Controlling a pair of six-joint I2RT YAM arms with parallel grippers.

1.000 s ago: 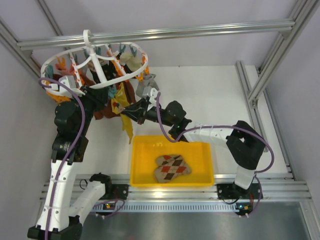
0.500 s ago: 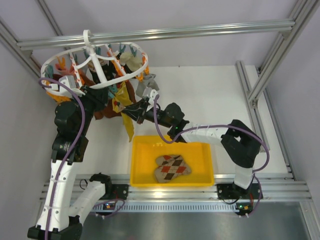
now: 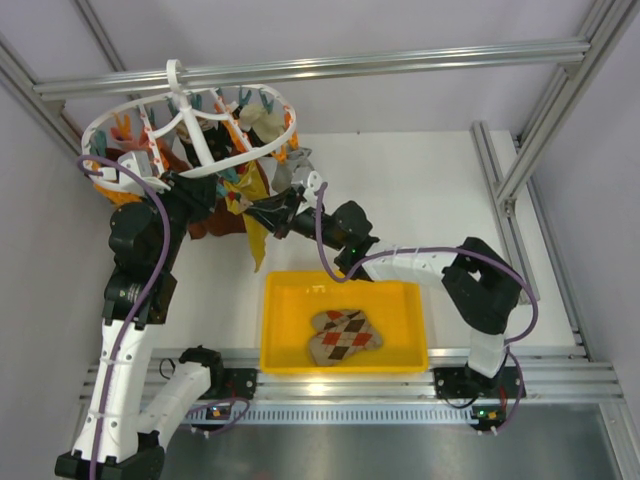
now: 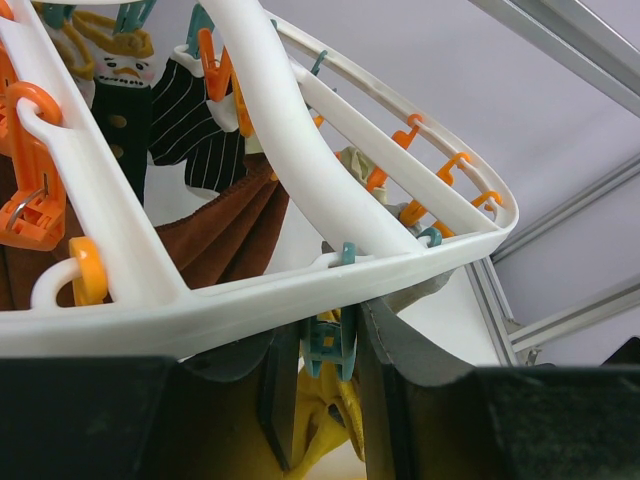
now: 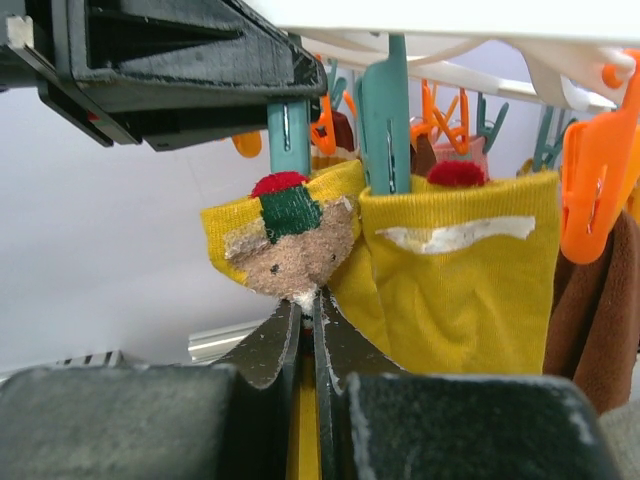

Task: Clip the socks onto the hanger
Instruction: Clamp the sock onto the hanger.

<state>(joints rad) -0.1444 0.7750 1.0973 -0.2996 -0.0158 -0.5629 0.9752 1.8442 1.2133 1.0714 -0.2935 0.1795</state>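
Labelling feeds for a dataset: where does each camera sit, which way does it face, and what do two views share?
Top external: overhead behind the bases, looking down; both arms, round white plastic hanger, yellow plastic tub.
Left wrist: looks up past the left gripper squeezing a teal plastic clip.
Right wrist: looks level; the right gripper pinches a mustard-yellow fabric sock.
Shared: both wrist views show that clip and sock.

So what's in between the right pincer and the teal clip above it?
A yellow sock with a fuzzy brown patch. The right pincer pinches its bottom edge, and its top reaches the teal clip. The right wrist view shows it.
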